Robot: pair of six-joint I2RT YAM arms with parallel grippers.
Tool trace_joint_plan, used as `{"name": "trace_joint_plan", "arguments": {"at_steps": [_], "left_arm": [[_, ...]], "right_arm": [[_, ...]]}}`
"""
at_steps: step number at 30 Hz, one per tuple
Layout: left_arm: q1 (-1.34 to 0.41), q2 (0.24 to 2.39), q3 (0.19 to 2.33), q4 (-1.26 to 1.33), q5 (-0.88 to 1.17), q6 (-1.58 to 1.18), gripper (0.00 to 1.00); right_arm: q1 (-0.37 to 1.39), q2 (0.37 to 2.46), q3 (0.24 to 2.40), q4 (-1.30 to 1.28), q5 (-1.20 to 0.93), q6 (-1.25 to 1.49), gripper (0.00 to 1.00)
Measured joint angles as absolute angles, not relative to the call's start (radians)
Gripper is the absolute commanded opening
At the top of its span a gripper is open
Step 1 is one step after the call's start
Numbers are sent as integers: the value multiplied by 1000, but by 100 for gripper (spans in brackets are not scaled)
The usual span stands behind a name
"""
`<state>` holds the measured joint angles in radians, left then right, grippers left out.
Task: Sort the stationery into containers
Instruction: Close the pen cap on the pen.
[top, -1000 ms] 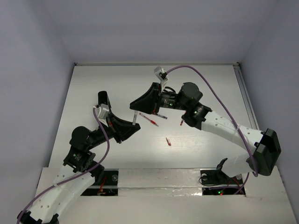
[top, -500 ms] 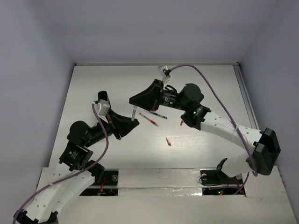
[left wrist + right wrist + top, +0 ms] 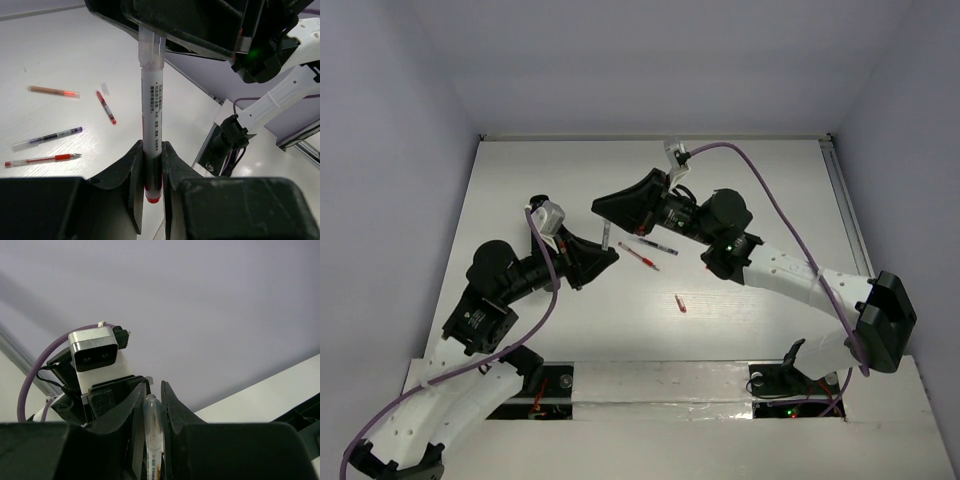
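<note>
Above the middle of the table [image 3: 770, 190], a red-and-white pen [image 3: 152, 110] hangs upright between the two arms. The left gripper [image 3: 152, 167] is clamped narrowly on its lower, red-tipped end, and the right gripper [image 3: 152, 397] is closed just as narrowly on its clear upper end. Both hold the same pen clear of the surface, which reads as a hand-over from one arm to the other.

Sorting looks to be at an early stage. No container can be made out with any certainty in these views, so nothing can be counted as put away. Every piece of stationery that shows is either loose on the table or in the air.

By count, one pen is held and three more lie flat:
- a purple-inked pen [image 3: 47, 137]
- a red-inked pen [image 3: 42, 160], just beside the purple one
- a tan pen [image 3: 52, 91] with an orange-red end, farther off

Near the tan pen lie one short red piece [image 3: 106, 106] and one tiny white scrap [image 3: 105, 86]. No scissors or erasers are visible. Two grippers are in view.

What remains, as I judge it, is to finish passing the held pen across and deliver it. After that come the three loose pens and the two small bits.
</note>
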<state>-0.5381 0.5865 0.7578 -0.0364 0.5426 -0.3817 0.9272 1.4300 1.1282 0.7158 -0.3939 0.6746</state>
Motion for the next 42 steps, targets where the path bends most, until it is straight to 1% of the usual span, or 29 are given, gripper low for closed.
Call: {"name": "trace_joint_plan", "arguments": {"at_steps": [8, 14, 21, 27, 34, 39, 42], "left_arm": [[-543, 592, 783, -109, 514, -345, 0], [-543, 598, 788, -152, 515, -323, 0], [-539, 627, 789, -183, 508, -330, 0], [-539, 636, 812, -268, 527, -314, 0], [-539, 634, 816, -325, 524, -299, 0], [-536, 632, 820, -360, 507, -298, 0], [-530, 636, 820, -392, 493, -297, 0]], "right_arm": [[938, 1426, 1098, 727, -345, 665, 0], [949, 1375, 1037, 684, -272, 643, 0], [986, 1445, 1082, 691, -238, 624, 0], [996, 1409, 999, 703, -173, 623, 0], [997, 1396, 953, 716, -154, 660, 0], [997, 1441, 955, 756, -164, 696, 0], [999, 1444, 951, 733, -146, 694, 0]]}}
